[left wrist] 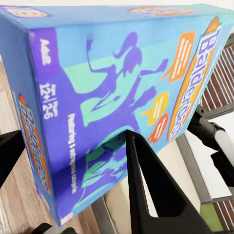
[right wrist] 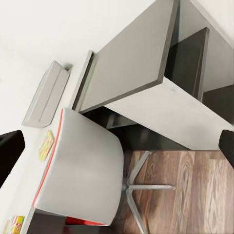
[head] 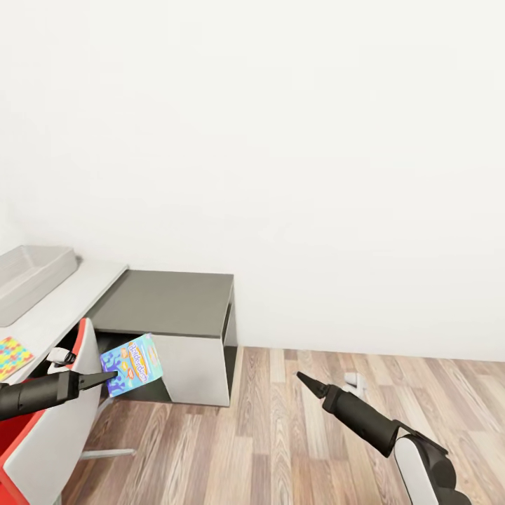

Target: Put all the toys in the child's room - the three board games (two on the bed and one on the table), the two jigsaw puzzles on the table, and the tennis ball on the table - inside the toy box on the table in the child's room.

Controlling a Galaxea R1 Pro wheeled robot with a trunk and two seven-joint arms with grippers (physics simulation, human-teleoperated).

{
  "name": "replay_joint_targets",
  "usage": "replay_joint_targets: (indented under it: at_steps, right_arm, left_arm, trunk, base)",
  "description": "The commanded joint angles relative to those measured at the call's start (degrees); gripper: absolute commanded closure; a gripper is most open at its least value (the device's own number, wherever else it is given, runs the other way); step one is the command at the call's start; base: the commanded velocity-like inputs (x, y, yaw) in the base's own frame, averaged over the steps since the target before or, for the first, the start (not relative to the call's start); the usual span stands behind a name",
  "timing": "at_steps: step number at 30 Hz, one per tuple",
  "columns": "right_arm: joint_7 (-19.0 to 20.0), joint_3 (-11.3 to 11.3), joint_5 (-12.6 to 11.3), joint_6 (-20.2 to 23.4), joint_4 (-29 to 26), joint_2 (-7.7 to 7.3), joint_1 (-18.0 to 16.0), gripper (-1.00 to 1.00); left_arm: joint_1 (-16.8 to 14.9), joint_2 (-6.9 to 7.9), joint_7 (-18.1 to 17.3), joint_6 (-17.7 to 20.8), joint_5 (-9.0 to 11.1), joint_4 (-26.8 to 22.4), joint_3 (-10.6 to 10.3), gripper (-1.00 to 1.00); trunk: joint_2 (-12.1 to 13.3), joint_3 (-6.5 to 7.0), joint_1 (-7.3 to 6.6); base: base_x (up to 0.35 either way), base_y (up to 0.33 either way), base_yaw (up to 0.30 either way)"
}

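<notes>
My left gripper (head: 105, 379) is shut on a blue board game box (head: 130, 365) lettered Balderdash, held in the air in front of the chair. Up close in the left wrist view, the box (left wrist: 112, 97) sits between the two dark fingers (left wrist: 151, 190). The light grey toy box (head: 31, 277) stands on the white table (head: 77, 294) at far left, seen also as the toy box (right wrist: 46, 95) in the right wrist view. A multicolour jigsaw puzzle (head: 10, 355) lies on the table's near part. My right gripper (head: 306, 379) hangs open and empty over the wood floor.
A white chair with red trim (head: 56, 421) stands between me and the table. A low dark grey cabinet (head: 168, 301) adjoins the table on the right, against the white wall. Wood-plank floor (head: 280, 435) stretches to the right.
</notes>
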Motion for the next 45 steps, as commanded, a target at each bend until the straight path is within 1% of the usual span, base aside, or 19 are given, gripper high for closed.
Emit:
replay_joint_targets:
  at_steps: [1,4,7,8,10,13,19,23,28,36,39,45]
  right_arm:
    - [0.1,-0.2,-0.1,0.5,-0.1,0.06,-0.1,-1.00]
    - [-0.4,-0.2,0.0,0.5,-0.4,0.06,-0.1,-1.00]
    - [-3.0,-0.3,1.1,0.6,-0.5,0.06,-0.1,-1.00]
    - [-4.5,-0.3,1.7,0.7,-0.5,0.06,-0.1,-1.00]
    - [-5.7,-0.2,2.2,0.6,-0.6,0.10,-0.1,-1.00]
    - [-6.4,0.1,2.5,0.5,-0.8,0.13,-0.1,-1.00]
    - [-6.9,0.5,2.8,0.3,-1.0,0.21,0.0,-1.00]
    - [-7.0,0.6,2.9,0.2,-1.0,0.30,0.0,-1.00]
    - [-7.1,0.7,2.9,0.2,-1.0,0.37,0.0,-1.00]
    - [-7.1,0.7,2.9,0.2,-1.0,0.34,0.0,-1.00]
    - [-7.1,0.7,2.9,0.2,-1.0,0.33,0.0,-1.00]
    - [-7.0,0.6,2.9,0.2,-1.0,0.32,0.0,-1.00]
  left_arm:
    - [0.0,0.02,-0.3,0.5,0.0,0.0,0.0,1.00]
    - [0.0,0.02,-0.3,0.5,0.0,0.0,0.0,1.00]
    - [0.0,0.02,-0.3,0.5,0.1,0.0,0.0,1.00]
    - [0.0,0.02,-0.3,0.5,0.1,0.0,0.0,1.00]
    - [0.0,0.02,-0.3,0.5,0.1,0.0,0.0,1.00]
    - [0.0,0.07,-0.3,0.5,0.1,0.0,0.0,1.00]
    - [0.0,0.38,-0.3,0.8,0.1,0.0,0.3,1.00]
    - [0.0,0.44,-0.3,1.0,0.1,0.0,1.8,1.00]
    - [0.0,0.45,-0.3,1.1,0.1,0.0,2.7,1.00]
    - [0.0,0.38,-0.3,1.1,0.1,0.0,2.8,1.00]
    - [0.0,0.37,-0.3,1.0,0.1,0.0,2.8,1.00]
    - [0.0,0.30,-0.3,1.0,0.1,0.0,2.9,1.00]
  trunk:
    - [-0.1,-0.12,0.04]
    - [-0.1,-0.12,0.04]
    - [-0.1,-0.12,0.04]
    - [-0.1,-0.12,0.04]
    - [-0.1,-0.12,0.04]
    - [-0.1,-0.12,0.04]
    - [-0.1,0.07,0.04]
    - [-0.1,0.30,0.04]
    - [-0.1,0.60,0.04]
    - [-0.1,1.10,0.04]
    - [-0.1,1.23,0.04]
    - [-0.1,1.29,0.04]
  base:
    - [0.051,0.000,0.000]
    - [0.033,0.000,0.000]
    - [0.013,0.000,0.000]
    - [0.007,0.000,0.000]
    - [0.004,0.000,0.000]
    - [0.002,0.000,0.000]
    - [0.001,0.000,0.077]
    - [0.000,0.000,0.207]
    - [0.000,0.000,0.229]
    - [0.022,0.000,0.235]
    - [0.210,0.000,0.210]
    - [0.304,0.000,0.054]
